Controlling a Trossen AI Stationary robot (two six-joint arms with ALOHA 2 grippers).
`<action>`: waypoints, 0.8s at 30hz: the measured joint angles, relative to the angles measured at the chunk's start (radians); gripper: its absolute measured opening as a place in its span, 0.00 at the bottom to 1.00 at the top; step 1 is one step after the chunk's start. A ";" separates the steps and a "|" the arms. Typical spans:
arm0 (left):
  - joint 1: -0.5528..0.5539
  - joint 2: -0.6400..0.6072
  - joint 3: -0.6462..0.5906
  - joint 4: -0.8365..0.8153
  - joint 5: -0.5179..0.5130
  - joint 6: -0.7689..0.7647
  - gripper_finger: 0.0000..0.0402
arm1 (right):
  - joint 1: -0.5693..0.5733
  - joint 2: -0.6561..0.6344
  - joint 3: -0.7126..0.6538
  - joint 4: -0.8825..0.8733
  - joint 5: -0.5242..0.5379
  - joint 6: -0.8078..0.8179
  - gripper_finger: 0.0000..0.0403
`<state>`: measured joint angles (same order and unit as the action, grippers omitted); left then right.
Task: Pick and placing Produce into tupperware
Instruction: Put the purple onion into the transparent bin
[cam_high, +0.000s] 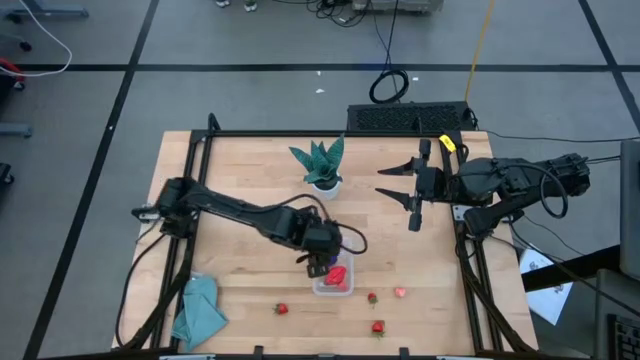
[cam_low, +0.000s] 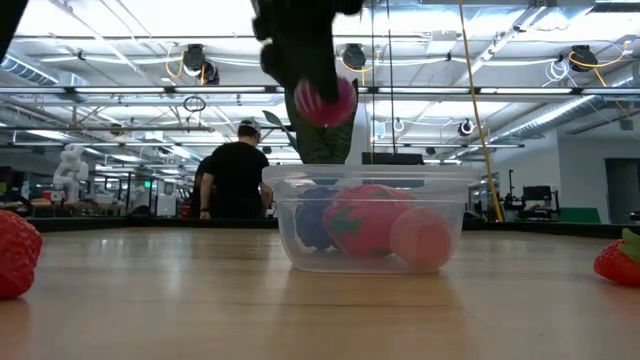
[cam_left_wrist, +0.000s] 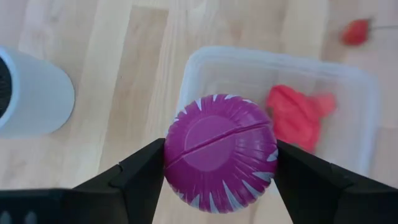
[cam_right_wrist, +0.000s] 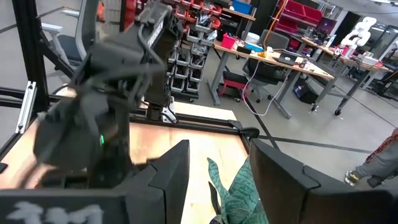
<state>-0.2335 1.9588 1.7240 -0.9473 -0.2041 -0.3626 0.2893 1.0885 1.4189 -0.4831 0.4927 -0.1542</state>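
One magenta fruit (cam_left_wrist: 219, 152) clamped in left hand (cam_left_wrist: 217, 168), above tupperware (cam_left_wrist: 348, 81).

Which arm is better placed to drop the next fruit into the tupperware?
Left. Its claw grips the magenta fruit directly above the tupperware. The right claw hangs open and empty, away beyond the potted plant.

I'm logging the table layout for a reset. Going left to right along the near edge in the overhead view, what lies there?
Crumpled teal cloth → small red toy strawberry → clear rectangular plastic container, with the left gripper over it → two red strawberries → pale pink fruit piece.
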 joint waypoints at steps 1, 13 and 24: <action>0.004 0.020 0.013 -0.004 0.002 0.009 0.68 | 0.000 0.000 0.000 0.000 0.000 0.000 0.40; 0.022 0.173 0.087 0.028 0.030 0.080 0.68 | -0.002 0.000 0.000 -0.004 0.003 -0.023 0.40; 0.039 0.183 0.088 0.094 0.053 0.093 0.68 | -0.002 0.000 0.000 -0.007 0.004 -0.023 0.40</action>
<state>-0.1947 2.1414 1.8118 -0.8534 -0.1506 -0.2699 0.2874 1.0882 1.4189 -0.4900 0.4965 -0.1776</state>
